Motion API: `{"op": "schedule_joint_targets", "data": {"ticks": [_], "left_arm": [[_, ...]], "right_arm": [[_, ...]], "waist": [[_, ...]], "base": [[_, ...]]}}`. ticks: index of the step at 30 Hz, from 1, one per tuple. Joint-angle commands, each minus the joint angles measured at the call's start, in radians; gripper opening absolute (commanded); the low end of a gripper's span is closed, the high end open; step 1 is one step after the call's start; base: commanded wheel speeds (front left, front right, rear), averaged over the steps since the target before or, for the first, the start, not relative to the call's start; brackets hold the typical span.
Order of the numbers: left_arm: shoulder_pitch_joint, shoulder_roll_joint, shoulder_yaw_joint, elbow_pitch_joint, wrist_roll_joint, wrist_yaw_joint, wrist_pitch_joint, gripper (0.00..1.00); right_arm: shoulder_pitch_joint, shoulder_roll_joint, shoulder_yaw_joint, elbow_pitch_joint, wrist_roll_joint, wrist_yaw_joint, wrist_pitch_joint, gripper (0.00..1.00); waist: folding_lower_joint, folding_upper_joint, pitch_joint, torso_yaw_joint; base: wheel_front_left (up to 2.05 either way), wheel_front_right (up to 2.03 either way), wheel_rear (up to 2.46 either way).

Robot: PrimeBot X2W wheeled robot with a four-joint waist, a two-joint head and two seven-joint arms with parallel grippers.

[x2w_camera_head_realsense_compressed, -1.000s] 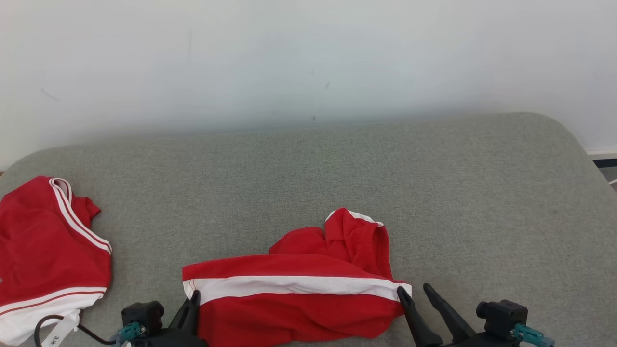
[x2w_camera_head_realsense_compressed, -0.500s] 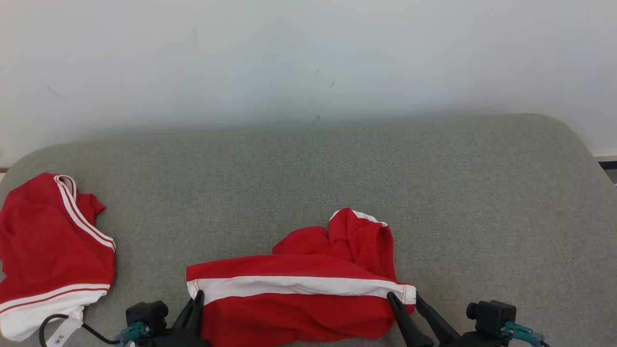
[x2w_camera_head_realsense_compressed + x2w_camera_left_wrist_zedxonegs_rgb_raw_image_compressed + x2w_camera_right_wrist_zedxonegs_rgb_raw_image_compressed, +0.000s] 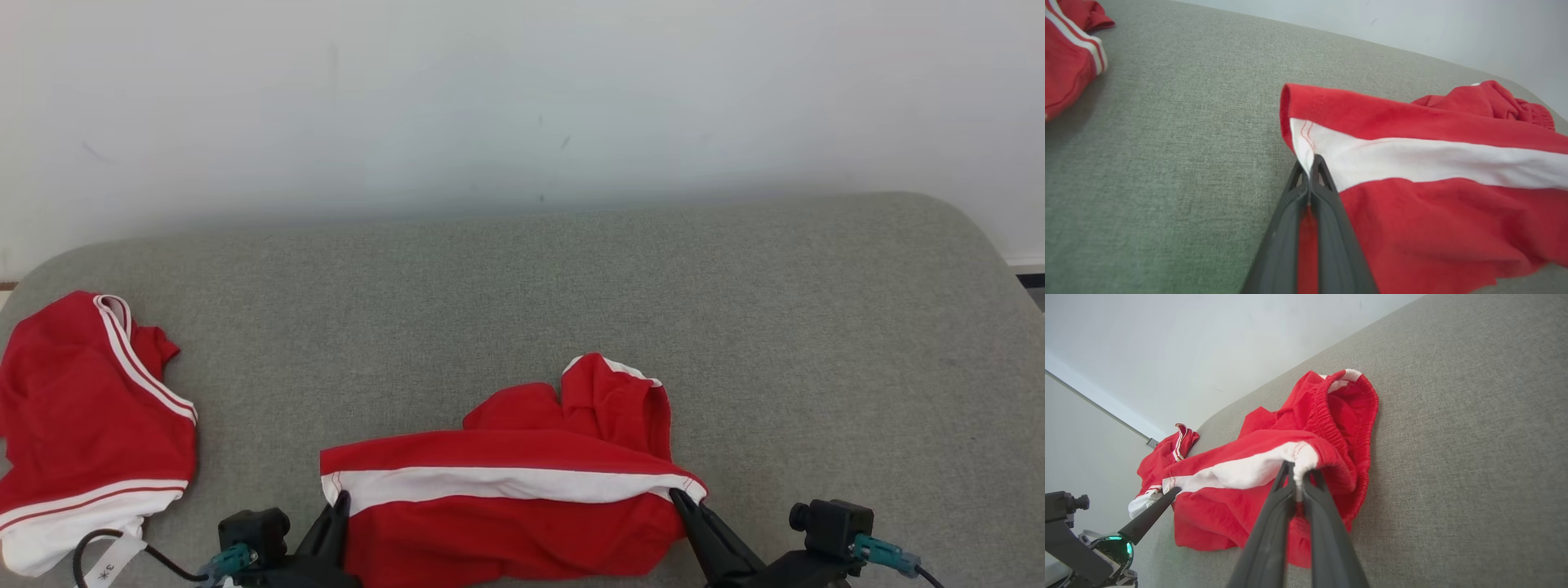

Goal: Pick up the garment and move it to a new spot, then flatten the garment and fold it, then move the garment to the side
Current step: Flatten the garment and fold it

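The garment [image 3: 506,498], red shorts with a white side stripe, lies crumpled at the near middle of the grey cushion [image 3: 522,286]. My left gripper [image 3: 339,500] is shut on its left corner; in the left wrist view the left gripper [image 3: 1309,163] pinches the white stripe of the garment [image 3: 1433,196]. My right gripper [image 3: 679,496] is shut on the right corner by the waistband. In the right wrist view the right gripper [image 3: 1298,467] clamps a white fold of the garment [image 3: 1241,490], and the left gripper [image 3: 1175,491] shows at lower left.
A second red and white garment [image 3: 82,433] lies at the cushion's left edge, seen also as the second garment [image 3: 1069,49] and the second garment [image 3: 1167,453]. A pale wall [image 3: 522,98] stands behind. Bare cushion stretches to the back and right.
My right gripper moved left onto the garment's right corner and shut on it. The left gripper stayed shut on the left corner. The camera shifted slightly.
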Motion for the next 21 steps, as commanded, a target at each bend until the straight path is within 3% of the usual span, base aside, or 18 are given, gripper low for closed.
{"op": "schedule_joint_targets", "data": {"ticks": [1,13,21], "left_arm": [[0.001,0.001,0.001,-0.003,-0.01,-0.002,-0.001,0.0],[-0.14,0.001,-0.037,-0.034,-0.003,-0.053,-0.001,0.0],[-0.345,0.028,-0.126,0.0,-0.2,-0.061,0.093,0.0]], "right_arm": [[-0.004,-0.003,-0.004,-0.004,0.008,0.0,0.0,0.0],[-0.156,-0.013,-0.064,-0.033,0.013,0.0,0.0,0.0],[-0.364,-0.04,-0.036,0.009,0.044,0.0,0.0,0.0]], "waist": [[0.0,0.0,-0.003,-0.001],[0.0,0.0,-0.052,0.051],[0.0,0.0,-0.068,0.09]], "base": [[0.0,0.0,0.0],[0.0,0.0,0.0],[0.0,0.0,0.0]]}}
